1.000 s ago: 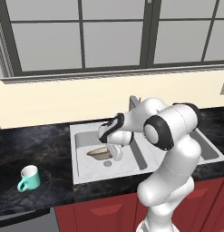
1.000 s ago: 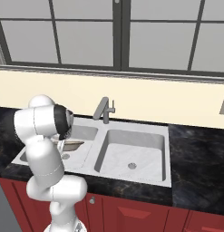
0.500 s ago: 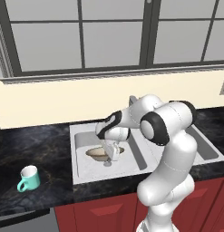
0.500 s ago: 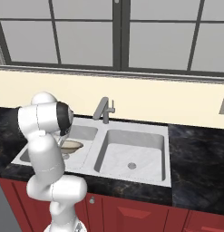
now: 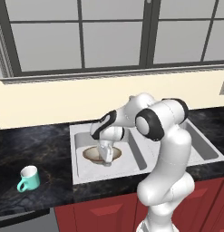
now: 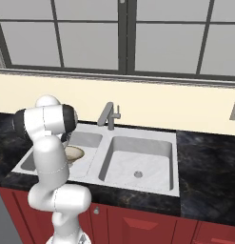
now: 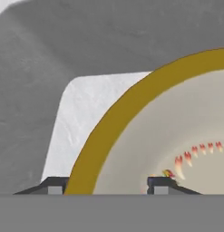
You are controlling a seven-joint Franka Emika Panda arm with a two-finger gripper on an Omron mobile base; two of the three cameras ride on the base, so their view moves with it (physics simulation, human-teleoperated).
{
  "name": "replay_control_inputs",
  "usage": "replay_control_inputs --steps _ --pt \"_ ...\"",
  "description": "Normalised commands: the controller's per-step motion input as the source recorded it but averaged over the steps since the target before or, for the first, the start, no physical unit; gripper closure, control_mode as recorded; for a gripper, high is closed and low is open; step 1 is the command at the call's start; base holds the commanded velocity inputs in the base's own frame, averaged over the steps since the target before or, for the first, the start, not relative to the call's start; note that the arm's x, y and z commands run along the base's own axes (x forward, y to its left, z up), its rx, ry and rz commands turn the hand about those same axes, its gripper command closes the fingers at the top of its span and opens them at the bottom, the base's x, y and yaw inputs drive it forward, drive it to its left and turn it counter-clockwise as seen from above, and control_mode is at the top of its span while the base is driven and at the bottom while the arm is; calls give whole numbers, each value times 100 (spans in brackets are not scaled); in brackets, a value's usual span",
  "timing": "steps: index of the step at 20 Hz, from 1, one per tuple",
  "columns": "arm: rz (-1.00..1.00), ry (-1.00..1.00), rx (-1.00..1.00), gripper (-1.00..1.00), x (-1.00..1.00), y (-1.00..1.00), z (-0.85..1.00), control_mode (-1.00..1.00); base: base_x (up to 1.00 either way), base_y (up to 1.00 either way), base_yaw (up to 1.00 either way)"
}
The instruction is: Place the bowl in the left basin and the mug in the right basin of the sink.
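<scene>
Tan-rimmed, the bowl (image 5: 101, 154) sits low in the left basin (image 5: 86, 165), centre-left of frame, its rim pinched between your gripper (image 5: 105, 159) fingers. Directly above it, you can release. The mug (image 5: 29, 178) waits lower left.

bowl (image 5: 96, 153): 1 | mug (image 5: 29, 178): 1 | basins: 2 | faucet (image 6: 108, 116): 1

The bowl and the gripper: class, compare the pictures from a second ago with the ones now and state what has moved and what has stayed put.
The gripper has carried the bowl downward, from above the basin floor a second ago to deep in the left basin. Its fingers straddle the bowl's tan rim in the hand view, so it has not let go. The mug stayed on the dark counter, and the right basin is unchanged.
</scene>
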Motion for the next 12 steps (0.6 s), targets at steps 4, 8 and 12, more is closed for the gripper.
replay_control_inputs --steps 4,8,12 --pt "0 1 0 -100 0 12 -7 -100 0 0 0" --pt "0 1 0 -100 0 5 -10 -100 0 0 0" --pt "0 0 -1 -100 0 4 2 -100 0 0 0"
